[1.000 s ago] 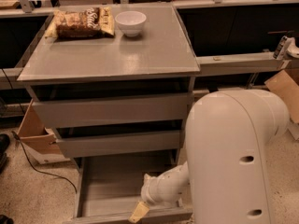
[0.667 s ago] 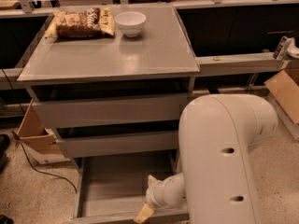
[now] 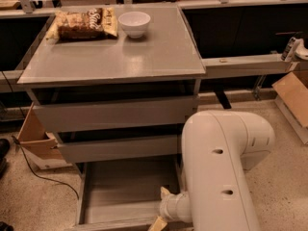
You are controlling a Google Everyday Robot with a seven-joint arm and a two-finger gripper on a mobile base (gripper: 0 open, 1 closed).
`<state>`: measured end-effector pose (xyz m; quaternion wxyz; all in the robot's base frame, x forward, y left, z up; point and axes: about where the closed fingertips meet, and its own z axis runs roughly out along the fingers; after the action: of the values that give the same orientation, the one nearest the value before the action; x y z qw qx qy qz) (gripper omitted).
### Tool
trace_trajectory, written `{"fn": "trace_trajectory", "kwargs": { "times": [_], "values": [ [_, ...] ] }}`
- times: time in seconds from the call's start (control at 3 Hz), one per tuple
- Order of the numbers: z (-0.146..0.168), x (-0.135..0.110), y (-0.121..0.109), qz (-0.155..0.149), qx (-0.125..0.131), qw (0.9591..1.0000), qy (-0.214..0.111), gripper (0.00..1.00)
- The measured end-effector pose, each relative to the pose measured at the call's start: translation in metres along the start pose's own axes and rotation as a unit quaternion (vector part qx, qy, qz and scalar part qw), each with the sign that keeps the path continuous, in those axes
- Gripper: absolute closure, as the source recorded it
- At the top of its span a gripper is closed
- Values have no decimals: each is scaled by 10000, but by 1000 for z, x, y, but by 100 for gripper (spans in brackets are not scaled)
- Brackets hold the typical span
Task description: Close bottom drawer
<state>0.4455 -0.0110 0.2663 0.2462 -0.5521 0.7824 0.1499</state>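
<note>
The bottom drawer is pulled far out at the foot of the grey cabinet, showing its long shallow grey tray. Its slim front panel lies at the picture's lower edge. My gripper is at the drawer's front right corner, low over the tray. Its two tan fingertips stand apart, one inside the tray and one by the front panel, holding nothing. My large white arm covers the drawer's right side.
The two upper drawers stand slightly ajar. On the cabinet top sit a white bowl and a snack bag. A cardboard box and a black cable lie on the floor to the left, and another box to the right.
My arm has shifted left and lower, and the wrist and gripper have sunk slightly toward the drawer's front right corner. The drawer has not visibly moved.
</note>
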Motion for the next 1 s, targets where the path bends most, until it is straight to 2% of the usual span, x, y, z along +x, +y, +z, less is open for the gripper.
{"fn": "trace_trajectory", "kwargs": {
  "times": [0.33, 0.67, 1.0],
  "values": [
    [27, 31, -7, 30, 16, 9999, 116, 0],
    [53, 47, -18, 53, 53, 9998, 162, 0],
    [69, 42, -34, -96, 107, 9998, 156, 12]
  ]
}}
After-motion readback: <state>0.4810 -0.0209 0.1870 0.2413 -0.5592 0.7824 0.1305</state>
